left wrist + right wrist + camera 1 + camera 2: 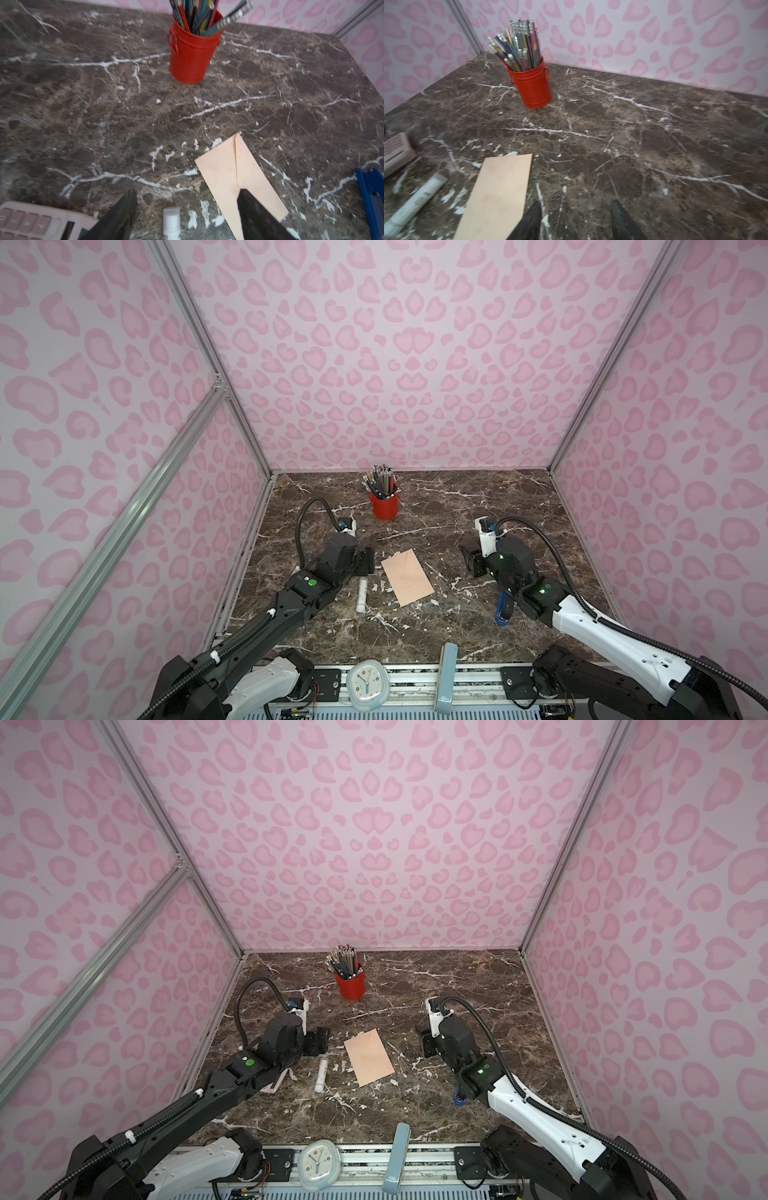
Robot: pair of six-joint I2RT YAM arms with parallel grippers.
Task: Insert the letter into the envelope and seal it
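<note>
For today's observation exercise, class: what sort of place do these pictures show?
Probably a robot test booth staged as a desk: pink heart-patterned walls on aluminium bars, a red metal bucket of pencils, a brown marble-look tabletop.

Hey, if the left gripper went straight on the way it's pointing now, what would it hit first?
Probably bare table, just short of the pencil cup: the left gripper angles down, fingers open. The envelope lies off to the side. Depth is uncertain.

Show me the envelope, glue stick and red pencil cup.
envelope (407, 576), in a top view, centre of its face.
glue stick (362, 594), in a top view, middle of barrel.
red pencil cup (384, 507), in a top view, front wall.
</note>
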